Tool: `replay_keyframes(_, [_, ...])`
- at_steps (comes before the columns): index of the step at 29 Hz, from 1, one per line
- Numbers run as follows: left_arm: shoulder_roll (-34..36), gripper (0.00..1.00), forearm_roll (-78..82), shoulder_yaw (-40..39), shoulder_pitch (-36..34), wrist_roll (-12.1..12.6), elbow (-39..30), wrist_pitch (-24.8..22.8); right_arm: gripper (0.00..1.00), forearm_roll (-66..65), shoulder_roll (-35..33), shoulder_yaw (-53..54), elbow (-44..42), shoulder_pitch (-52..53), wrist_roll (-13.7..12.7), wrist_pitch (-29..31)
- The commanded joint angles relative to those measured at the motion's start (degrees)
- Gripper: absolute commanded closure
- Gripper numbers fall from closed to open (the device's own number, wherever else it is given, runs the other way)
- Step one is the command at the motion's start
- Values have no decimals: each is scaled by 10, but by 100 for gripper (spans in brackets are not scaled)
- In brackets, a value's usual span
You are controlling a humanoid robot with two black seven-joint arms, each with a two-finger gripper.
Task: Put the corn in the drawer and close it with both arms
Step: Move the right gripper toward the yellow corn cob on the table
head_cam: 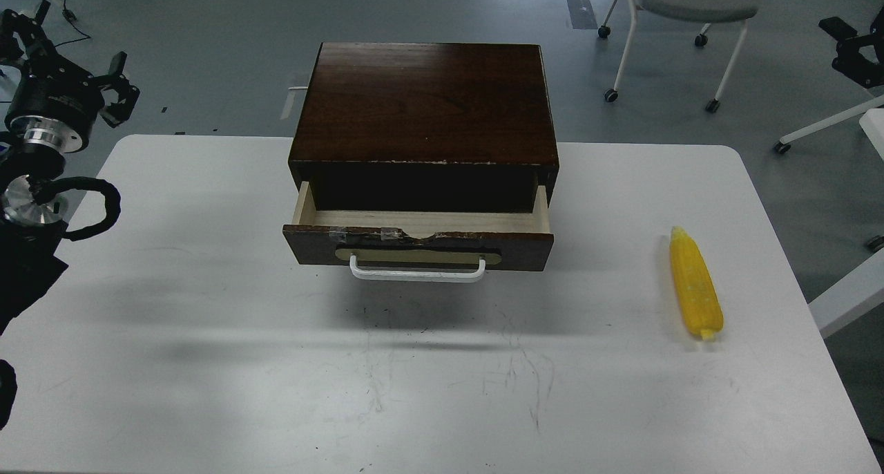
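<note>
While drawer (417, 235) gapes, corn (695, 282) lies near table's (207, 363) right edge.

We see a long tapered bright-yellow corn cob (696, 284) with ridged kernel rows, paler yellow at its tips. Left of the cob, the dark-brown wooden drawer (418, 242) shows pale wood inside, a brass plate, a white bar handle (417, 272) and pale chips along its top edge. Behind the drawer, the glossy reddish-brown wooden cabinet (425, 104) carries faint grain. Under the cob, the white rectangular table (207, 363) bears thin dark scratches.
</note>
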Motion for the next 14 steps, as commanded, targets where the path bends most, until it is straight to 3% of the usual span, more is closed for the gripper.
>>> replay_keyframes(1, [67,2,-1,-4,0,57,-109,0,0,-191,-15,-17,49,4,-7,-2])
replay_keyframes(8, [82,2,-21,-17,67,56,-135,0,0,-360,-26,-51,106,-4,-18,-2])
replay_keyframes(10, [82,2,-22,-17,74,56,-134,0,0,-382,-24,-67,118,-7,-43,-8])
replay_keyframes(12, [82,2,-27,-17,80,56,-134,0,0,-393,-23,-105,144,-20,-86,-23])
replay_keyframes(14, [83,2,-29,-20,82,56,-132,0,0,-393,-23,-118,170,-31,-88,-26])
